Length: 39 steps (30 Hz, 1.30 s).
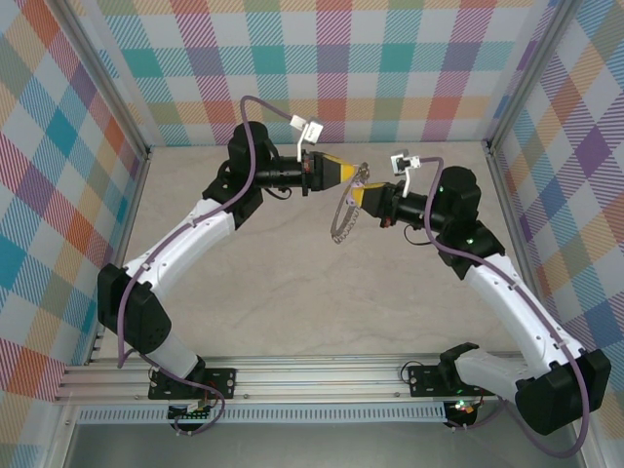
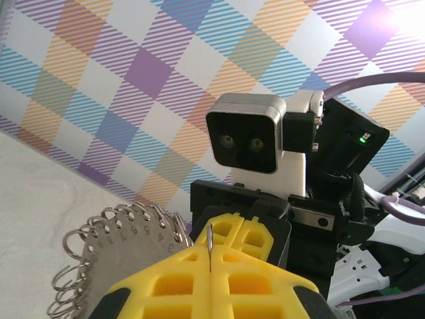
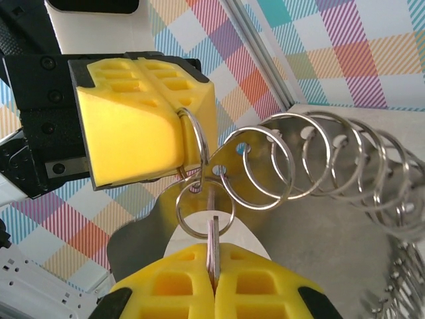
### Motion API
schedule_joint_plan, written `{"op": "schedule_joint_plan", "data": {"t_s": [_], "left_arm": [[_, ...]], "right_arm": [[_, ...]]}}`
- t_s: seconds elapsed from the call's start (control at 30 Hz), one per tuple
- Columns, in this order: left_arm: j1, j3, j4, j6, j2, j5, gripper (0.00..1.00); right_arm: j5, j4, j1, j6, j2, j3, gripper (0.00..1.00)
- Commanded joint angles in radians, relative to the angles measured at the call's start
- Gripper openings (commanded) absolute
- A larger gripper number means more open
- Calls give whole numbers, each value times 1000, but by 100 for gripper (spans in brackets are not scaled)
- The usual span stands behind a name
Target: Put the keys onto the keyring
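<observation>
- Right gripper point(image 3: 214, 264) is nearest. Its fingers are closed on a thin metal blade seen edge-on, which I read as the key point(image 3: 212, 232).
- Key tip sits at a small ring point(image 3: 178, 207); can't tell if it's threaded.
- Left gripper point(image 3: 178, 133), just beyond and to the left, is clamped on the keyring point(image 3: 201, 136). The keyring looks hooked through the edge of the plate point(image 3: 312, 239), which carries a row of spare rings point(image 3: 388, 179).
- Everything hangs in the air over the far middle of the table point(image 1: 253, 292).
- Risk: the key is held by a sliver, so side load from the ring could twist it out.
- Risk: the plate's weight hangs off the left pinch, so a tug could free the keyring and drop the lot.
- Risk: the fingers are nearly touching, so slight misalignment means a collision, and spare rings may snag.
</observation>
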Motion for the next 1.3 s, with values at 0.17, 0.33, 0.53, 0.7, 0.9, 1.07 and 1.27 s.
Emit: {"op": "schedule_joint_plan", "data": {"t_s": [0.17, 0.33, 0.53, 0.7, 0.9, 1.07, 1.27], "left_arm": [[-4, 18, -16, 61, -60, -4, 0], [-4, 10, -28, 75, -65, -8, 0], [-4, 4, -49, 95, -75, -36, 0], [-3, -7, -43, 95, -83, -49, 0], [-4, -6, -45, 97, -90, -56, 0], [-4, -8, -62, 110, -98, -81, 0], [-4, -6, -85, 125, -99, -102, 0]], "right_arm": [[-19, -106, 0, -73, 45, 124, 0], [-18, -180, 0, -115, 65, 171, 0], [-8, -263, -9, -169, 66, 212, 0], [-16, -283, -17, -177, 66, 223, 0], [-27, -273, -17, -173, 68, 213, 0], [-24, -313, -18, -200, 64, 235, 0], [-60, -355, -18, -221, 84, 285, 0]]}}
